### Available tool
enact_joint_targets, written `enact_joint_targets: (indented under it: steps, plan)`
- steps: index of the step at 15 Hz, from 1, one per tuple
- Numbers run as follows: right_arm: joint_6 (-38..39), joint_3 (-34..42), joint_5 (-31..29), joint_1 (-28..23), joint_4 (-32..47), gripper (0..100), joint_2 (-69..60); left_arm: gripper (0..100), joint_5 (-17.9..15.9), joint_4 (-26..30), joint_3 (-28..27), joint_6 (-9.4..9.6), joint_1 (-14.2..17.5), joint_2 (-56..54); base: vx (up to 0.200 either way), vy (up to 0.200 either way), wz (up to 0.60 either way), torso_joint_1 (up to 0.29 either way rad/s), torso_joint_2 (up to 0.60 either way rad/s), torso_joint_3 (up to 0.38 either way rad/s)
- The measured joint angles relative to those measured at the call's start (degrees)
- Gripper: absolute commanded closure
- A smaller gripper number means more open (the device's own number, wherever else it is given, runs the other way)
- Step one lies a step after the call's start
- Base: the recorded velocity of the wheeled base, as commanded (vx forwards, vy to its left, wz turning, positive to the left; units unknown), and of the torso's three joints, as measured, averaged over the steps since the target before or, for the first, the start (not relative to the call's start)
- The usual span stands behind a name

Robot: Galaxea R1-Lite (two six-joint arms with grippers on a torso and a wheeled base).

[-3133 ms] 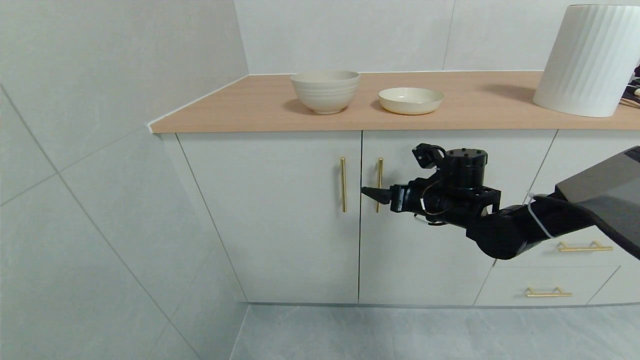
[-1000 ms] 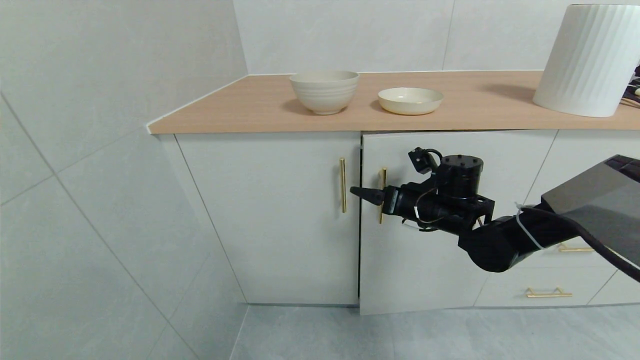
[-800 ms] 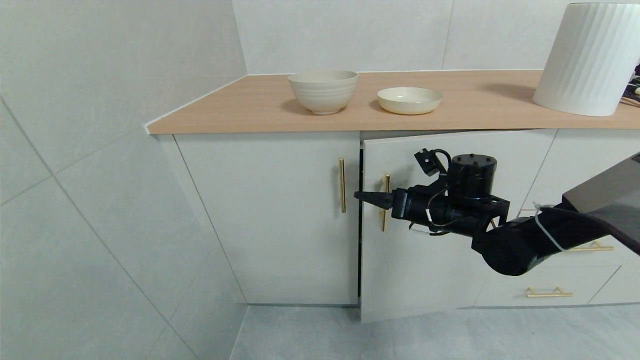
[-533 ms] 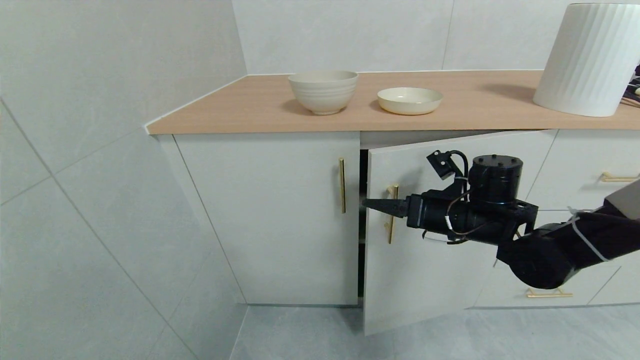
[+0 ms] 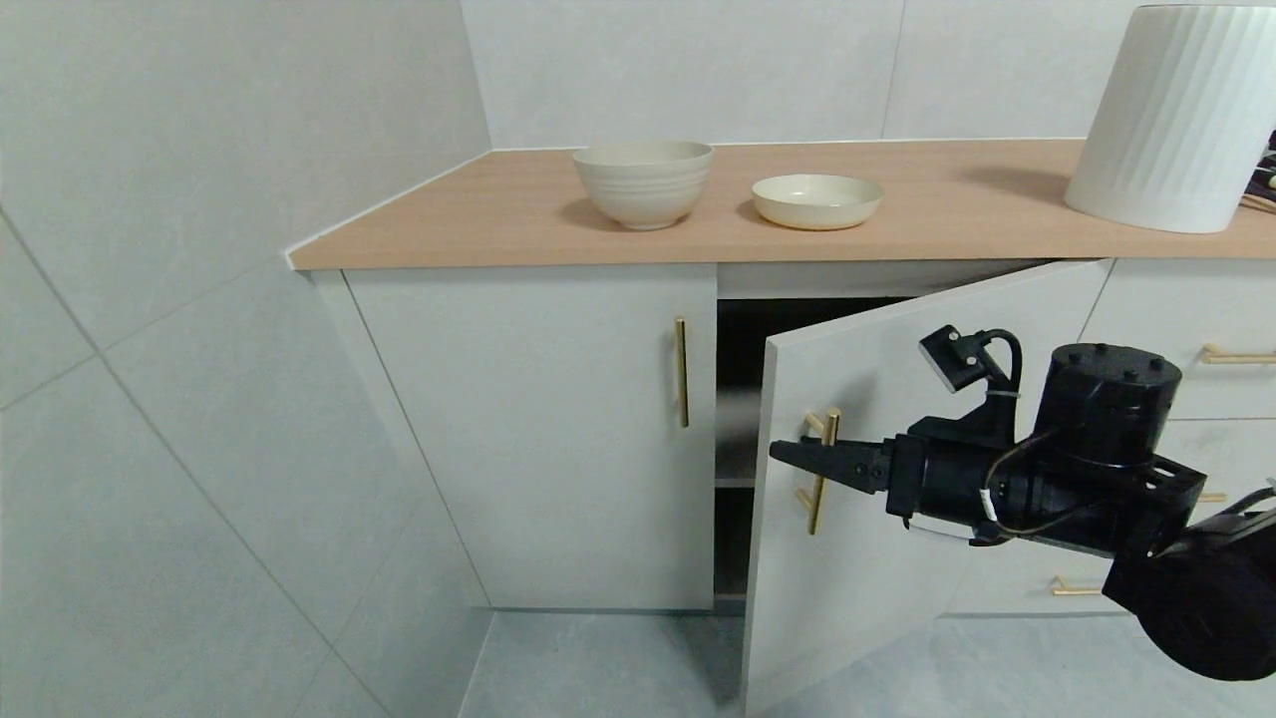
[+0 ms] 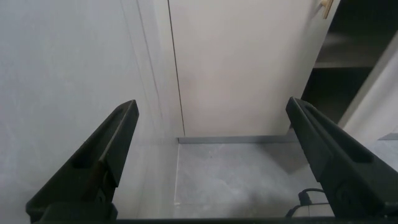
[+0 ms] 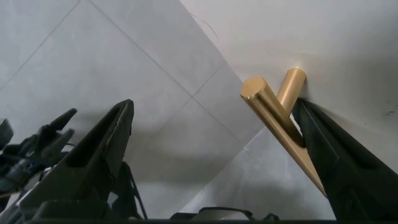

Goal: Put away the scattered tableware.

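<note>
On the light wooden counter over a half-open white cabinet door, a deep ribbed cream bowl sits left of a shallow cream dish. Both look rigid, light, smooth and chippable, best pinched at the rim. The right hand, fingers spread, has one finger against the door's brass bar handle; the left hand hangs open and empty near the grey floor.
</note>
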Motion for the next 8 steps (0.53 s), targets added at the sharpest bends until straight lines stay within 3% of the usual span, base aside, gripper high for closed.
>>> enact_joint_targets:
  steps: [8]
  plan:
    - [0.11,5.19,1.78,0.16,-2.17,0,-2.83,0,-0.06,0.01,0.0,0.26,-0.05,0.0,0.0,0.0,0.0,0.0,0.0,0.0]
